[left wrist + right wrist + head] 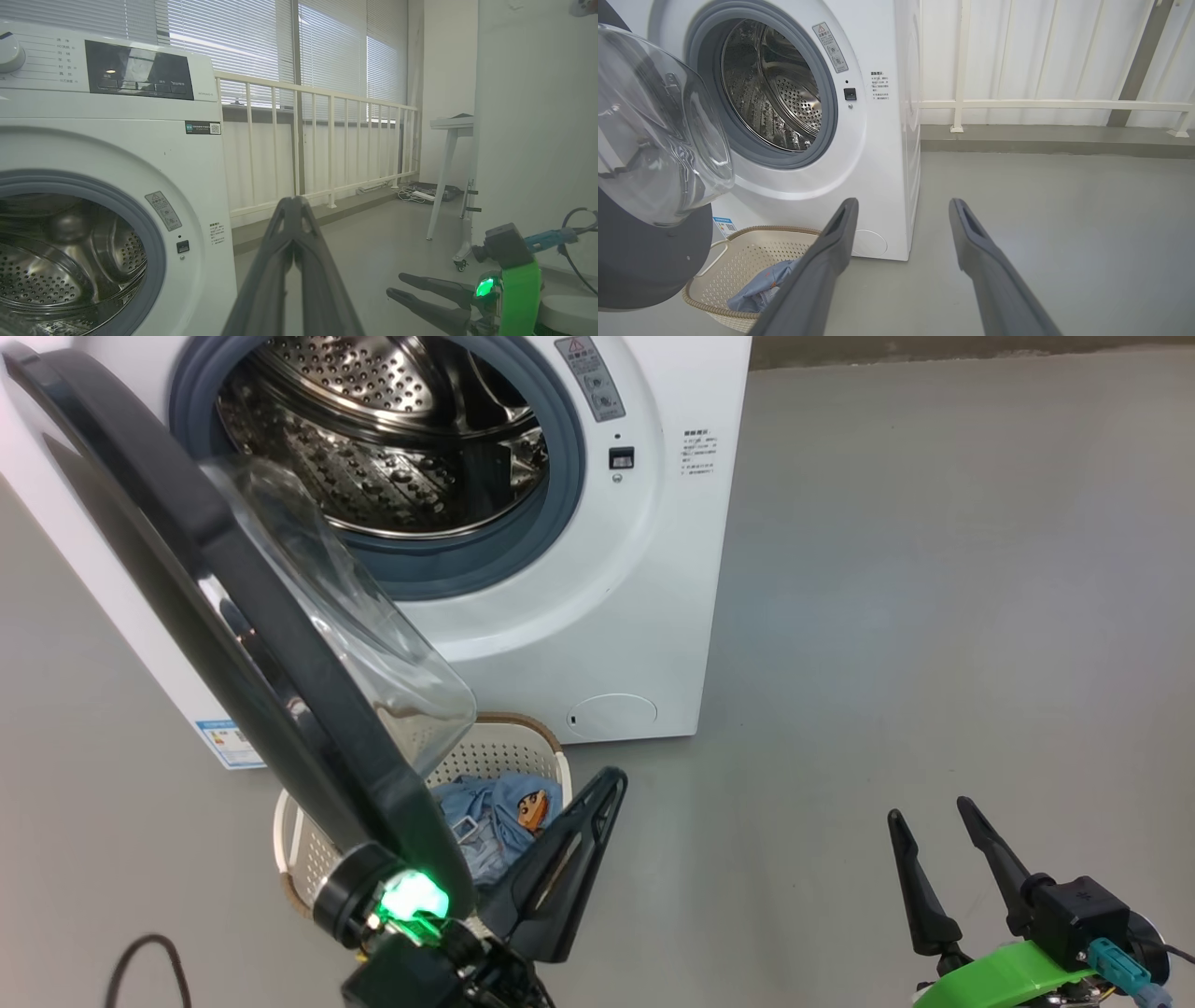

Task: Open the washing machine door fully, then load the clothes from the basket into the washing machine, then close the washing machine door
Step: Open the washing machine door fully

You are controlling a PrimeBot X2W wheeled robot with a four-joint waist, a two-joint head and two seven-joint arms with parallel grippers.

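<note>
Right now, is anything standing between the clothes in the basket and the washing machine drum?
Partly. The washing machine door, not swung fully back, hangs its glass bowl over the basket on its left side, next to the clothes. Lifting straight up there could hit it. The drum mouth looks unobstructed.

In the head view the washing machine door (317,709) covers much of the basket (509,758) and part of the clothes (495,807), and it hides the right part of the blue label sticker (229,747). The left gripper (607,789) masks the basket's near rim. The washing machine (597,616) is cut off at the top edge, and its printed text (698,453) is too small to read. In the right wrist view a finger of the right gripper (901,207) hides the basket's right end.
</note>
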